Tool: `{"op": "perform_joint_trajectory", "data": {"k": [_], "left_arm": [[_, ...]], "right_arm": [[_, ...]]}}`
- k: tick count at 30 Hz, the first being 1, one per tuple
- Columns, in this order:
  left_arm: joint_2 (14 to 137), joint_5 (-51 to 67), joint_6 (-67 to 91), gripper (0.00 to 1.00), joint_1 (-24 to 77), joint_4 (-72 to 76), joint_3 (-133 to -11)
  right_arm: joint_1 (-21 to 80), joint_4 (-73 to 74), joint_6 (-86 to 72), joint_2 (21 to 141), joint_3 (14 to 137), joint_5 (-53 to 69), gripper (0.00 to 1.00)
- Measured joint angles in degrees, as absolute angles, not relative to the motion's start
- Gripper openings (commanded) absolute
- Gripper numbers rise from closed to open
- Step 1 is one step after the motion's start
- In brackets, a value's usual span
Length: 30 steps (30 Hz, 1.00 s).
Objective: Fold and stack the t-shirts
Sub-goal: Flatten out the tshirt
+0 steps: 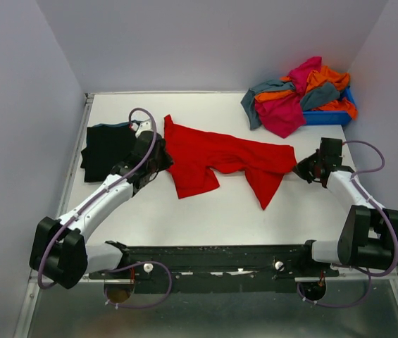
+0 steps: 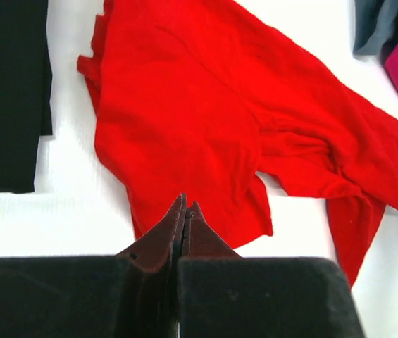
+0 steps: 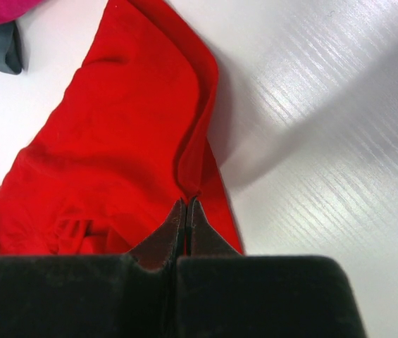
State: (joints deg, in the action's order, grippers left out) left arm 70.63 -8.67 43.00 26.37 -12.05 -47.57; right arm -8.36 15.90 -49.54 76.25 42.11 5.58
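Observation:
A bright red t-shirt (image 1: 213, 151) lies spread and rumpled across the middle of the white table. My right gripper (image 1: 299, 169) is shut on its right edge; in the right wrist view (image 3: 187, 202) a raised fold of the red t-shirt (image 3: 114, 141) runs into the tips. My left gripper (image 1: 162, 163) is at the shirt's left edge. In the left wrist view (image 2: 187, 206) its jaws are shut over the flat red t-shirt (image 2: 199, 105), with no cloth seen between them. A folded black t-shirt (image 1: 107, 151) lies at the left, also in the left wrist view (image 2: 8, 91).
A heap of magenta, orange and grey-teal t-shirts (image 1: 297, 95) fills and spills over a blue bin (image 1: 329, 116) at the back right corner. Walls close the table at back and sides. Bare table (image 1: 220, 218) lies in front of the red shirt.

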Motion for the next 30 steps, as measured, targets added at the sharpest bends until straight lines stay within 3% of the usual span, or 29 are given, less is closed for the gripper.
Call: {"op": "perform_joint_trajectory", "data": {"k": [3, 4, 6, 8, 11, 19, 23, 25, 28, 30], "left_arm": [[72.6, -8.6, 42.0, 0.00, 26.4, -14.2, -52.1], [74.5, -8.6, 41.7, 0.07, 26.5, -14.6, -54.2], [79.6, -8.5, 41.0, 0.42, 26.6, -14.7, -58.3], [83.1, -8.7, 40.7, 0.66, 26.6, -15.0, -59.9], [85.0, -10.5, 40.9, 0.69, 26.7, -16.1, -57.5], [85.0, -13.1, 41.4, 0.61, 26.6, -16.3, -49.5], [87.3, -13.1, 41.6, 0.52, 26.6, -14.5, -48.9], [88.6, -13.0, 41.6, 0.38, 26.5, -13.3, -48.9], [91.6, -12.3, 41.4, 0.03, 26.5, -12.1, -49.7], [93.3, -11.7, 41.5, 0.00, 26.4, -11.8, -50.8]], "right_arm": [[-8.4, 15.9, -49.5, 76.2, 42.1, 5.5, 0.01], [-8.4, 15.9, -49.5, 76.3, 42.1, 5.5, 0.01], [-8.4, 15.9, -49.5, 76.5, 42.1, 5.5, 0.01], [-8.4, 15.9, -49.5, 76.9, 42.1, 5.5, 0.01], [-8.4, 15.9, -49.5, 77.2, 42.1, 5.5, 0.01], [-8.4, 15.9, -49.5, 77.3, 42.1, 5.6, 0.01], [-8.4, 15.9, -49.5, 77.4, 42.1, 5.6, 0.01], [-8.4, 15.9, -49.5, 77.4, 42.1, 5.6, 0.01], [-8.4, 15.9, -49.5, 77.4, 42.1, 5.6, 0.01], [-8.4, 15.9, -49.5, 77.5, 42.1, 5.6, 0.01]]}}
